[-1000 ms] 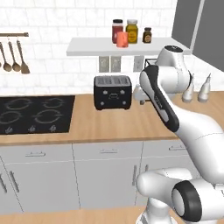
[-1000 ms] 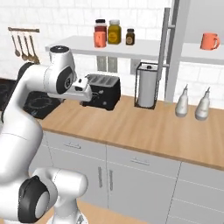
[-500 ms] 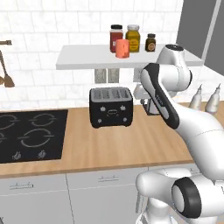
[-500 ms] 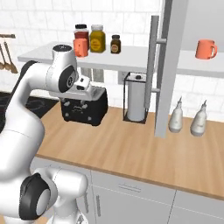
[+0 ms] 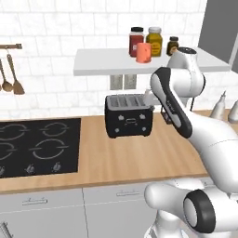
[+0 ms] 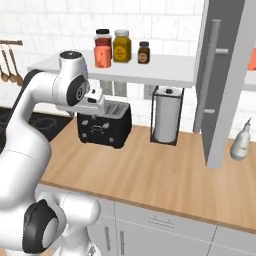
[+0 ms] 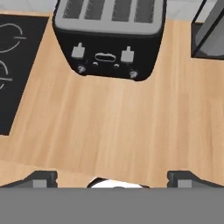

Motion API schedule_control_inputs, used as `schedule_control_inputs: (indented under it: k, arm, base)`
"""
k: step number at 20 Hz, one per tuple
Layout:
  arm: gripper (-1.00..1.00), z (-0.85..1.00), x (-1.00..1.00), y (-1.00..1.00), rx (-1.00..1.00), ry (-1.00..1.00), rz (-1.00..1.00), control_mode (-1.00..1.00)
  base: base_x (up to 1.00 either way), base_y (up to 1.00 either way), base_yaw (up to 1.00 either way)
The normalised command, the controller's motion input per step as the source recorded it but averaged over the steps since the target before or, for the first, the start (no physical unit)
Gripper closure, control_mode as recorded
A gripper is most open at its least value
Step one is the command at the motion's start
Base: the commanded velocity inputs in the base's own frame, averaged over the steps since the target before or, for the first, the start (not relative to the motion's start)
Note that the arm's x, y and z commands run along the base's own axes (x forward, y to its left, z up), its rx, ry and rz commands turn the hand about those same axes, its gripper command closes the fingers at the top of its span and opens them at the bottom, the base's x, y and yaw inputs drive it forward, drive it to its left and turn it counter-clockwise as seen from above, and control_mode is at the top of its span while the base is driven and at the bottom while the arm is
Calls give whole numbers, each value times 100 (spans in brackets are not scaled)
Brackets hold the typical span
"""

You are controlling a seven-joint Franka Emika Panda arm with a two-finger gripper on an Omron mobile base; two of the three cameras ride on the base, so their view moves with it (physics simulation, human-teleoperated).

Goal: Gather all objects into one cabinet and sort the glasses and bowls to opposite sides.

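Currently: pincer (image 7: 112, 177) spread, empty, over wooden surface (image 7: 113, 131) before black toaster (image 7: 109, 37). Salmon-orange tumbler (image 5: 143, 52) stands on wall shelf (image 5: 102, 62) beside jars; raise your pincer level before approaching.

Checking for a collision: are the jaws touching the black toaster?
Apart. The hand view shows bare wooden counter between the open gripper and the toaster.

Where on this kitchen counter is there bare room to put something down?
In front of the toaster the wooden counter lies bare, bordered by the hob; also between toaster and paper towel holder. The wall shelf is crowded where the jars stand.
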Motion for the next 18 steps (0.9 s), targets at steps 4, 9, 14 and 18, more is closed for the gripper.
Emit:
schedule_control_inputs:
  k: [4, 9, 14, 18]
  arm:
    - [-100, 0, 0, 0, 0, 0, 0, 100]
    - [-100, 0, 0, 0, 0, 0, 0, 100]
    - [-100, 0, 0, 0, 0, 0, 0, 100]
    - [-100, 3, 0, 5, 0, 0, 0, -100]
  base:
    - [95, 2, -14]
    - [48, 0, -7]
    - [0, 1, 0]
    - [0, 1, 0]
